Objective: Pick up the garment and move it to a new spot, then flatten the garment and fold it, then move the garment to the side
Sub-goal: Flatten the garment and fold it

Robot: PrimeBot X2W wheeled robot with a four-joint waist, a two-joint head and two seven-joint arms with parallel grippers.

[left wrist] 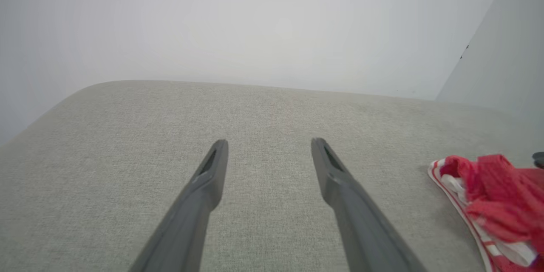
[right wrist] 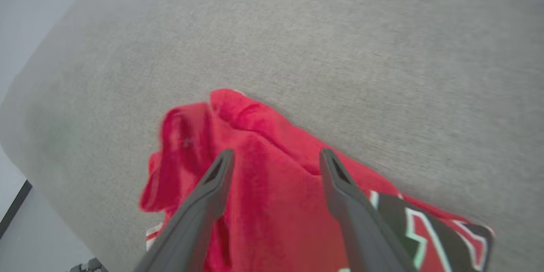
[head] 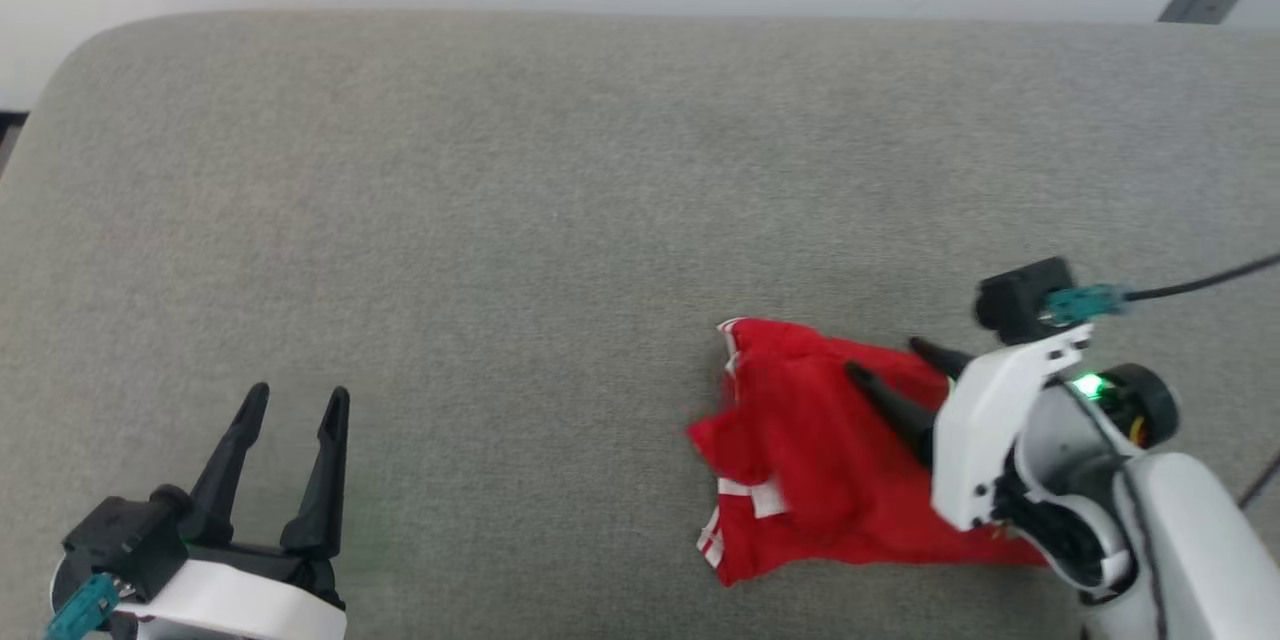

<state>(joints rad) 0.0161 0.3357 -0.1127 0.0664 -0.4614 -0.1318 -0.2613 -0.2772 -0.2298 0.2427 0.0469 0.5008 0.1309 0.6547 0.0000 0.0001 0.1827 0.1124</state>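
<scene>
in the head view, the garment [head: 820, 460] is seen crumpled on the grey worktop [head: 550, 170]. the right pincer [head: 882, 358] is held over the garment's right part, spread wide, nothing pinched. the left pincer [head: 300, 391] is seen well to the left of the garment, spread wide too. in the left wrist view, the spread pincer is seen left of the garment. in the right wrist view, the spread pincer is seen over the garment, and dark lettering [right wrist: 425, 229] is shown at the garment's lower right.
</scene>
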